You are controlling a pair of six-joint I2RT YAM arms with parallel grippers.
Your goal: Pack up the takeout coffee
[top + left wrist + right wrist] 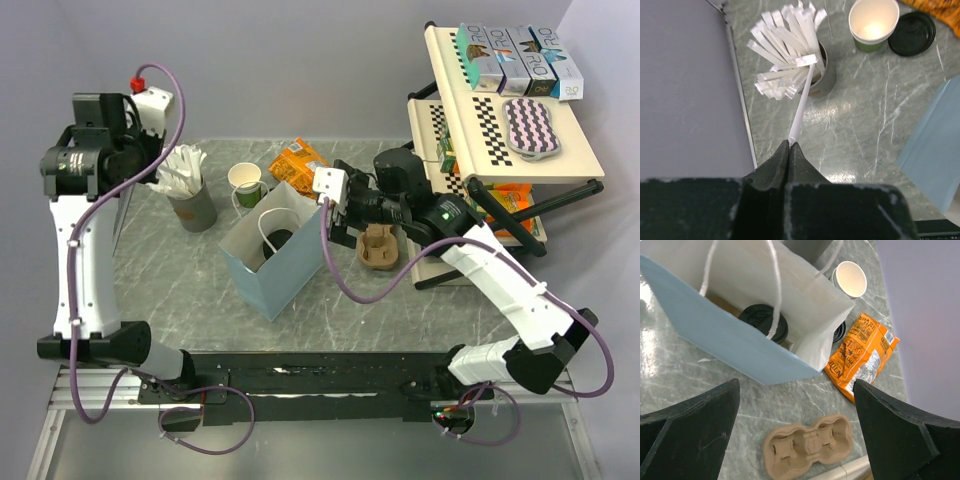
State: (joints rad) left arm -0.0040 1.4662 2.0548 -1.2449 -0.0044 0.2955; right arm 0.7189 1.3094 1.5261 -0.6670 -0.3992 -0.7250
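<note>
The left claw [790, 145] was shut on one white stick [801, 107] just beside the grey cup [826, 82]. Its thin pinch could slip or snag neighbouring sticks [785, 35]. The right claw [796, 390] gaped empty.

Inside the blue bag [740, 347] the takeout coffee [763, 322] shows only its black lid; the bag wall hides the cup below. A loose lid [839, 332] sits mostly behind the bag's corner. The orange snack packet [946, 5] is cut by the left wrist view's top edge.
</note>
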